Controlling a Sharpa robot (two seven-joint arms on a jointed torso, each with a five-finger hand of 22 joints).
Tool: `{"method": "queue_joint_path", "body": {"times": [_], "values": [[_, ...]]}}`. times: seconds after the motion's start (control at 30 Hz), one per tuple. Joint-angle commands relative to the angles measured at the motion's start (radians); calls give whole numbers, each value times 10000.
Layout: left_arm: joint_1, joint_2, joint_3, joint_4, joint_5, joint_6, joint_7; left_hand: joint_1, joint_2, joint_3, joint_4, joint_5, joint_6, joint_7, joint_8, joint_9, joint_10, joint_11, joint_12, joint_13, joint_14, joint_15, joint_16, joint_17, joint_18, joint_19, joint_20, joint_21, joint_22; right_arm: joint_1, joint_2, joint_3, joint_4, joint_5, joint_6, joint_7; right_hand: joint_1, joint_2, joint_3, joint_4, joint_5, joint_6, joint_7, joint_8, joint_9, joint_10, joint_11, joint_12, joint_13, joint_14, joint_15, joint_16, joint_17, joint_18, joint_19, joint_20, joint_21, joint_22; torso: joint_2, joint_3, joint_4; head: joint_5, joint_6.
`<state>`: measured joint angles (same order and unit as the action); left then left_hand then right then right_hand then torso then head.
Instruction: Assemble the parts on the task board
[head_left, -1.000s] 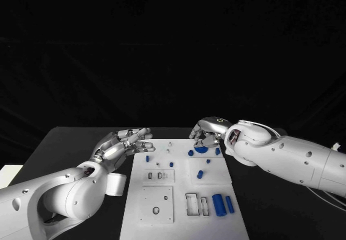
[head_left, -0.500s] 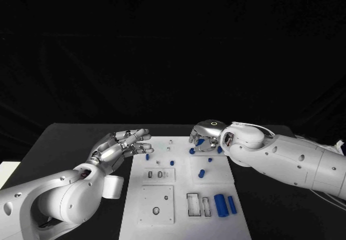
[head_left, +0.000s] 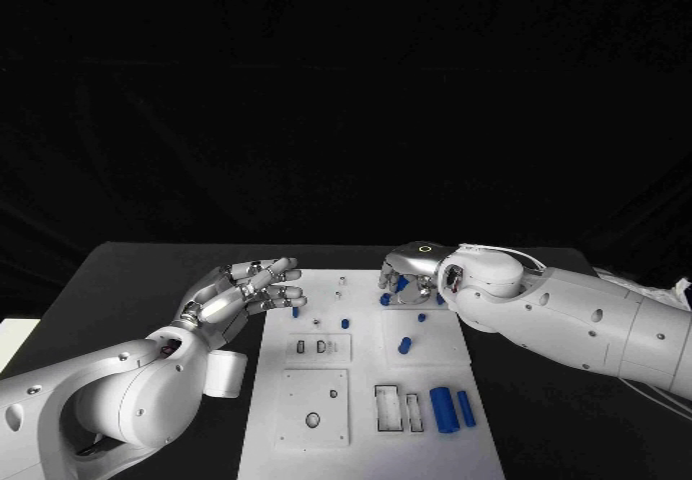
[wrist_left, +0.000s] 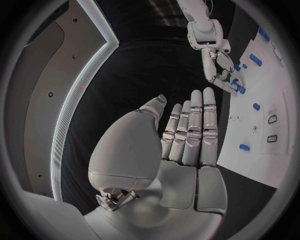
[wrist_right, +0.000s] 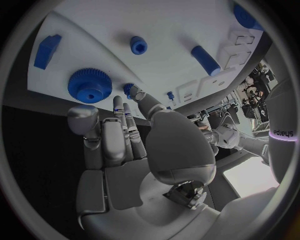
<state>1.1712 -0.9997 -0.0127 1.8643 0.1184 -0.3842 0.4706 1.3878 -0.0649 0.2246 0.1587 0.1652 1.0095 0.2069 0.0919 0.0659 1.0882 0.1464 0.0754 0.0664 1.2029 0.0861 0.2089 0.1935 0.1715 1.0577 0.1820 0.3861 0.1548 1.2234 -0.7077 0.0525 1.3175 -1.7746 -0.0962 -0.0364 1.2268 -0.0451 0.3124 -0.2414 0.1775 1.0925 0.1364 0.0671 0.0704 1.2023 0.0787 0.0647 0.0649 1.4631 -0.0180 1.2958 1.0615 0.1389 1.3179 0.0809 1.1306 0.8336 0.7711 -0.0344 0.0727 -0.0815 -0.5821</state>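
Dim black surroundings, evenly lit white surfaces, fisheye bending at wrist-view edges.

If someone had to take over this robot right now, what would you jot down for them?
Left hand: open, holding nothing, beside the white task board's left edge.
Right hand: over the board's far end, fingertips at a small blue part near the blue gear; grip unclear.
Two blue cylinders lie at the near right, other blue parts are scattered mid-board.
Done: little visible. Left: most parts look unplaced.

Black table (head_left: 130, 270), white task board (head_left: 368, 400) lying flat at its middle, lengthwise away from robot
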Motion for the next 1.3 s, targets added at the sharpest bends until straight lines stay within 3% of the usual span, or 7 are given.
{"method": "queue_joint_path", "body": {"times": [0.03,0.4,0.6,1.2,1.3], "values": [[15,-2,9,46,29,143,15,-65,-59,-41,-14,-55,-19,59,-35,-9,9,52,-52,-10,-79,24,-57,17,77,-44,57,-14,-14,-9,72,3,-72,-199,359,-34,36,45,74,22,-51,89,11,-17,15,-75,-24,-31,-8,397,72,79,29,-91,-40,61,42,24,41,-6,11,0,-12],[17,-24,10,53,29,131,-18,-62,-63,-42,-23,-53,-27,65,-47,-10,0,57,-62,-10,-76,26,-62,25,78,-47,59,-14,-15,-59,267,-1,-279,-184,477,88,75,204,292,179,-222,174,6,-6,27,-15,-35,-23,-4,383,70,196,132,-87,-111,70,186,130,145,-5,58,2,-27],[17,-25,10,21,29,126,-36,-62,-64,-42,-23,-53,-28,66,-48,-10,0,57,-63,-10,-75,26,-62,25,78,-47,59,-14,-15,-63,280,-1,-253,-172,475,124,81,244,383,256,-327,231,-2,3,36,38,-46,-16,-1,379,61,239,165,-92,-111,72,264,202,163,-12,41,2,-37],[18,-27,10,2,29,86,-120,-34,-53,-28,-74,-44,-79,99,-113,-13,-61,84,-110,-13,-80,42,-101,64,78,-65,72,-11,-20,-63,271,-2,-295,-101,922,39,79,280,515,380,-374,380,-39,38,62,140,-78,-9,4,367,44,285,193,-91,-138,65,335,253,215,-33,74,-39,-22],[19,-31,10,4,29,86,-140,-29,-42,-20,-80,-42,-84,102,-122,-13,-68,87,-113,-13,-81,44,-107,70,78,-68,73,-11,-20,-63,282,-3,-299,-98,702,33,117,383,641,482,-373,560,-83,94,100,310,-128,24,21,365,5,317,218,-101,-118,40,425,364,224,-41,74,-34,-27]]}}
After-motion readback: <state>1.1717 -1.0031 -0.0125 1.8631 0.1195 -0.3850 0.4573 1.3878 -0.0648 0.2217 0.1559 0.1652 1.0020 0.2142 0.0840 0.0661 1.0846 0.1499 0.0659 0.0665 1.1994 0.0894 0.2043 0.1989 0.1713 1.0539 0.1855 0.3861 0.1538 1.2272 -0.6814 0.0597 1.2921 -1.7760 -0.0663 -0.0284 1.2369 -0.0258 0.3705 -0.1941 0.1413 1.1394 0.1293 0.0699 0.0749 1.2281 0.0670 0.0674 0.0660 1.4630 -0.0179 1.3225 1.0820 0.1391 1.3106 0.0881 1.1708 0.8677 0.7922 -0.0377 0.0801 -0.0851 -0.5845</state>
